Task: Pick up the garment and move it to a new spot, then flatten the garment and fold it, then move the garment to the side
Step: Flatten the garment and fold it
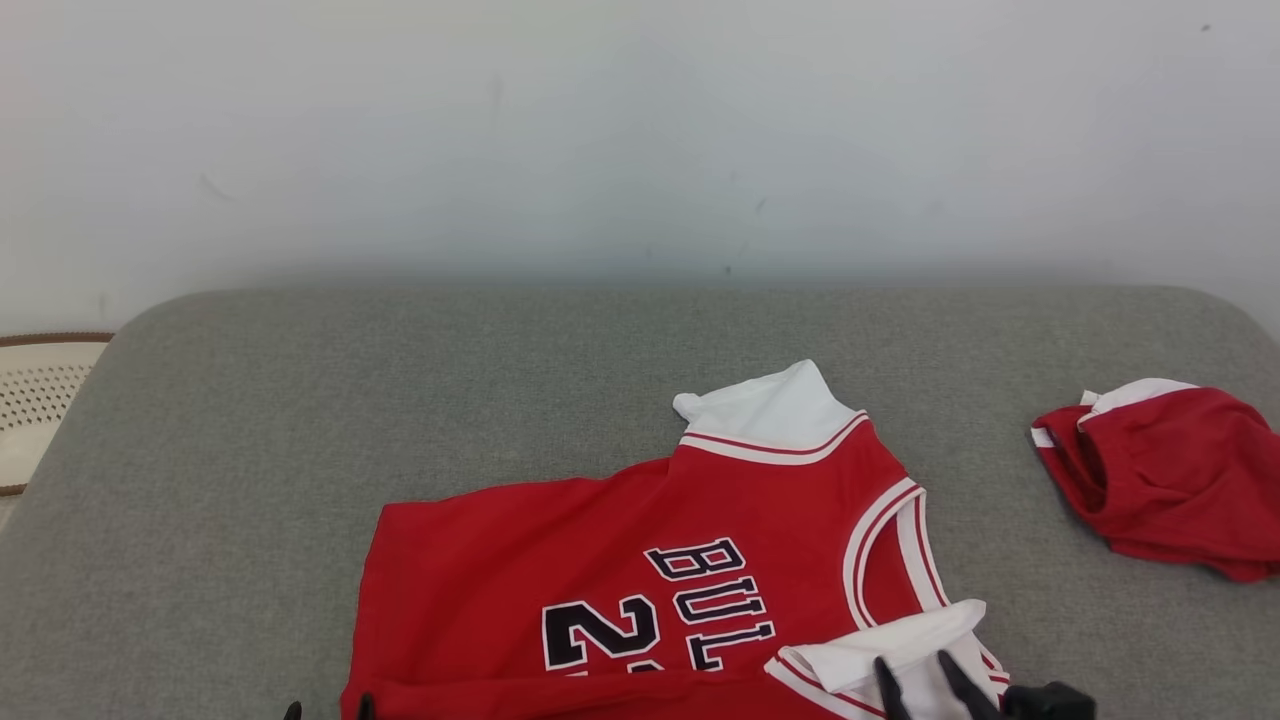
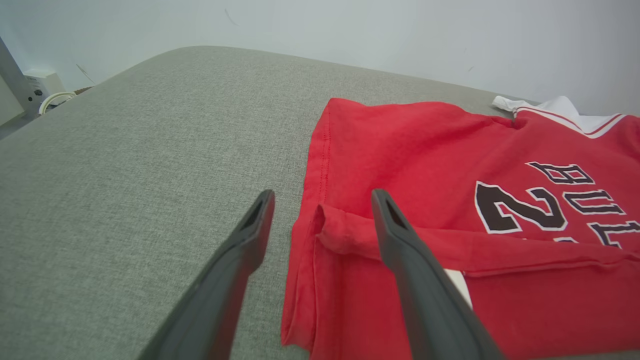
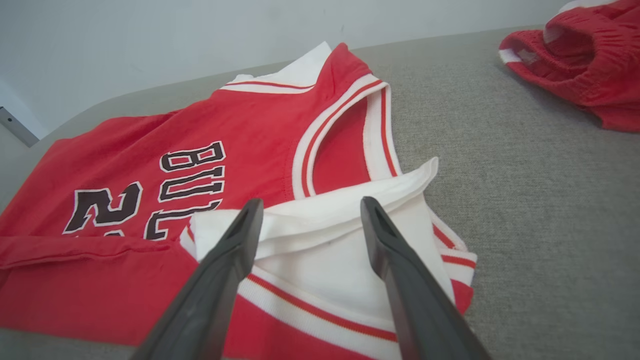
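The red Bulls jersey lies on the grey cushioned surface with its near edge folded over. Our left gripper is spread and empty, one finger over the cushion and one over the jersey's hem corner. Our right gripper is also spread, grasping nothing, above the folded white sleeve. A pair of red shorts lies well apart to the right.
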Tool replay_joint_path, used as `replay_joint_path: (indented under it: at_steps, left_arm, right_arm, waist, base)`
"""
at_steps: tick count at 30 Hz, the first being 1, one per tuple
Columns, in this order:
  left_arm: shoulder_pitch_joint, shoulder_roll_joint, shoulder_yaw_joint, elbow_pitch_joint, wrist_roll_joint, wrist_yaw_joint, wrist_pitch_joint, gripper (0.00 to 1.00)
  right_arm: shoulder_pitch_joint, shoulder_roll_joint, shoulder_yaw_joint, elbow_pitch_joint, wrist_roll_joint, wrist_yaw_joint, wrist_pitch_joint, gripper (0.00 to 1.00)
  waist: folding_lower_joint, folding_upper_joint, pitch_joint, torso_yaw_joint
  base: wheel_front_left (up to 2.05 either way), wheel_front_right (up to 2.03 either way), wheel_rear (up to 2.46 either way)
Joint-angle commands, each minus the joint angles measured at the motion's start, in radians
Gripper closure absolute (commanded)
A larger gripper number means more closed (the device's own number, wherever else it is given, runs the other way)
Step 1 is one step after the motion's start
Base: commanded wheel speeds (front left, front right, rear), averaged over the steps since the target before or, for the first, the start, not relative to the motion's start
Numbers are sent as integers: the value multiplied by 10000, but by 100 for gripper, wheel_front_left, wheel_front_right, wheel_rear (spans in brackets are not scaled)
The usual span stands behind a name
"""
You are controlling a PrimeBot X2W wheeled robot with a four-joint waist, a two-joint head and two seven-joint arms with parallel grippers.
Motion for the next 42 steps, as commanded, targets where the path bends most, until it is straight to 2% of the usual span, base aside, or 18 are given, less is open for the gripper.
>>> replay_joint_path:
  at_steps: [1, 6, 13, 21, 29, 31, 33, 34, 35, 36, 42]
  left_arm:
    - [210, 15, 35, 43, -67, -6, -8, 0]
    - [286, 12, 59, 102, -60, -71, -6, 0]
    - [352, 15, 22, 157, -165, -81, -8, 0]
    - [234, 13, -37, 91, -190, -49, -8, 0]
    - [199, 13, -81, 148, -316, -68, -8, 0]
    - [215, 13, -102, 131, -324, -62, -8, 0]
    - [227, 13, -121, 102, -335, -50, -8, 0]
    - [227, 13, -127, 94, -336, -58, -8, 0]
    - [217, 13, -134, 88, -335, -74, -6, 0]
    - [202, 13, -146, 82, -331, -91, -8, 0]
    - [111, 13, -177, 103, -369, -146, -8, 0]
  right_arm:
    - [132, -17, 194, -37, -6, -16, -4, 0]
    - [282, -102, 1235, -67, 286, -16, -4, 0]
    - [177, -328, 2158, -104, 560, -16, -5, 0]
    - [-147, -277, 2355, 26, 665, -16, -5, 0]
    - [-386, -189, 2338, 225, 551, -16, -5, 11]
    - [-452, -145, 2240, 319, 482, -16, -4, 25]
    - [-498, -108, 2110, 325, 423, -16, -5, 55]
    - [-503, -89, 2037, 318, 385, -16, -4, 65]
    - [-494, -67, 1950, 308, 353, -16, -5, 92]
    - [-474, -49, 1870, 296, 341, -16, -4, 100]
    - [-684, -85, 1507, 251, 139, -16, -5, 100]
  waist:
    - [0, 0, 30, 61]
    - [0, 0, 42, 156]
    - [0, 0, 76, 130]
    - [0, 0, 169, 162]
    - [0, 0, 286, 322]
    - [0, 0, 328, 369]
    - [0, 0, 360, 387]
    - [0, 0, 376, 395]
    - [0, 0, 392, 403]
    - [0, 0, 406, 410]
    - [0, 0, 471, 396]
  base:
    - [0, 0, 0]
    - [0, 0, 0]
    - [0, 0, 0]
    - [0, 0, 0]
    - [0, 0, 0]
    - [0, 0, 0]
    - [0, 0, 0]
    - [0, 0, 0]
    - [0, 0, 0]
    - [0, 0, 0]
    - [0, 0, 0]
